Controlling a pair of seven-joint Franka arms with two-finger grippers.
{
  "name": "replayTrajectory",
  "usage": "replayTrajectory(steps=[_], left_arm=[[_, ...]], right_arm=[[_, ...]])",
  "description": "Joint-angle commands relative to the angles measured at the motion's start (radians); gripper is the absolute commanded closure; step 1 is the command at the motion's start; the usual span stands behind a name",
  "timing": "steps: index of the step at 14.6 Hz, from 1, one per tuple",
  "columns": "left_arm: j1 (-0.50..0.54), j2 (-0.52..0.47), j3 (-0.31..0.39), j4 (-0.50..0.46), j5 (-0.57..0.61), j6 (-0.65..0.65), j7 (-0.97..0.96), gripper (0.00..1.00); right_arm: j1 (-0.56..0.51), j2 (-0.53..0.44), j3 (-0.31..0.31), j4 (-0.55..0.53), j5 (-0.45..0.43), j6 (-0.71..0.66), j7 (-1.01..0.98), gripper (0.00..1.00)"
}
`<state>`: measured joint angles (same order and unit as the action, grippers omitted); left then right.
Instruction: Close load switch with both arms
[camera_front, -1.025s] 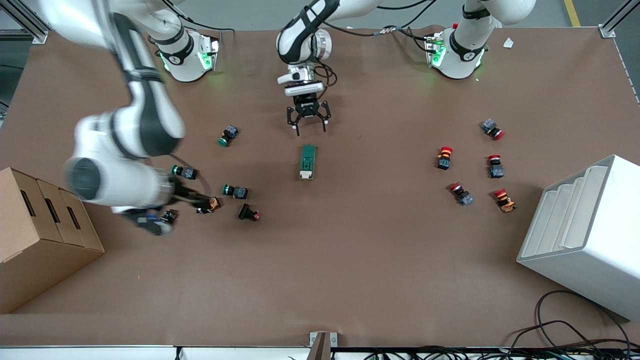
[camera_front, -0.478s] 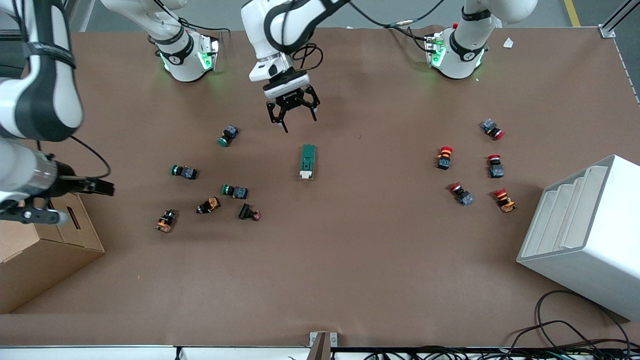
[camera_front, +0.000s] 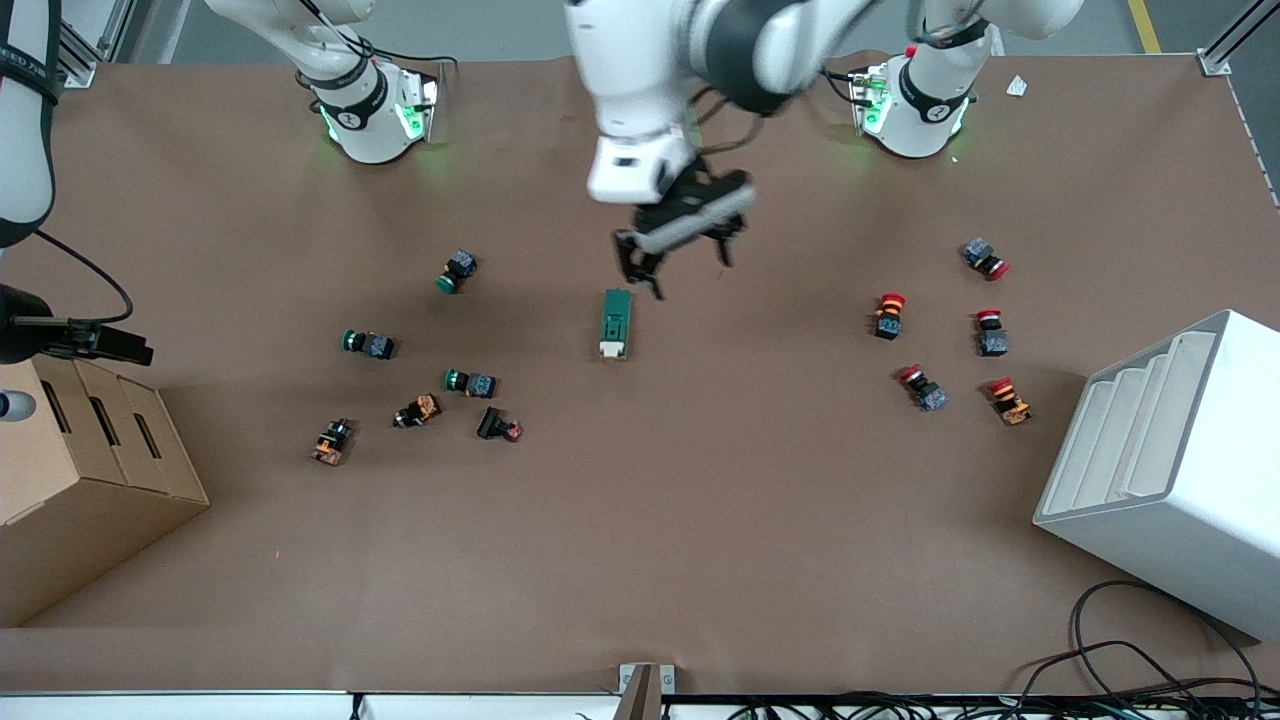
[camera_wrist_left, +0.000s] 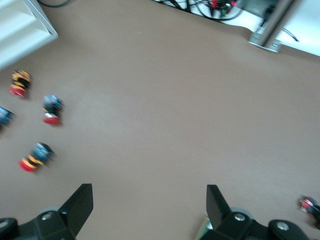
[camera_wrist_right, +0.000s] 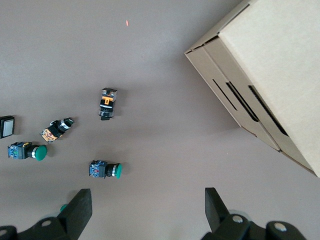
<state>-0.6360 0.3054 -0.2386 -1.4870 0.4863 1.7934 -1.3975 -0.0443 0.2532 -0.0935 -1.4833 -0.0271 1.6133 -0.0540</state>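
The load switch (camera_front: 616, 323), a dark green block with a white lever end nearer the front camera, lies mid-table. My left gripper (camera_front: 678, 258) is open and empty in the air, over the table just off the switch's green end, toward the left arm's end. In the left wrist view the left gripper (camera_wrist_left: 147, 207) shows bare table between its fingers, and a pale green corner of the switch (camera_wrist_left: 202, 233) peeks out by one finger. My right gripper (camera_front: 135, 350) hangs over bare table by the cardboard box (camera_front: 80, 470). In the right wrist view the right gripper (camera_wrist_right: 147, 210) is open and empty.
Green and orange push-buttons (camera_front: 470, 382) lie scattered toward the right arm's end, and they also show in the right wrist view (camera_wrist_right: 105, 170). Red push-buttons (camera_front: 890, 314) lie toward the left arm's end. A white rack (camera_front: 1170, 450) stands at that end, nearer the front camera.
The left gripper swung toward the right arm's end, then back over the table by the switch's green end. The right arm lifted away from the push-buttons and moved out over bare table by the cardboard box.
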Motion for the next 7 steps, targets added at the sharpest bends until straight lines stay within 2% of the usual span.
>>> replayTrajectory(steps=[1,3,7], left_arm=[[0.109,-0.049,-0.011,-0.006,-0.061,-0.052,0.176,0.0],[0.211,-0.058,-0.019,0.036,-0.119,-0.086,0.315,0.0],[0.33,-0.08,-0.019,0.054,-0.176,-0.106,0.509,0.0]], right_arm=[[-0.003,-0.005,0.017,0.021,-0.002,-0.012,-0.001,0.0],[0.0,-0.005,0.018,0.046,-0.005,-0.022,-0.007,0.0],[0.004,-0.005,0.023,0.135,-0.02,-0.171,-0.007,0.0]])
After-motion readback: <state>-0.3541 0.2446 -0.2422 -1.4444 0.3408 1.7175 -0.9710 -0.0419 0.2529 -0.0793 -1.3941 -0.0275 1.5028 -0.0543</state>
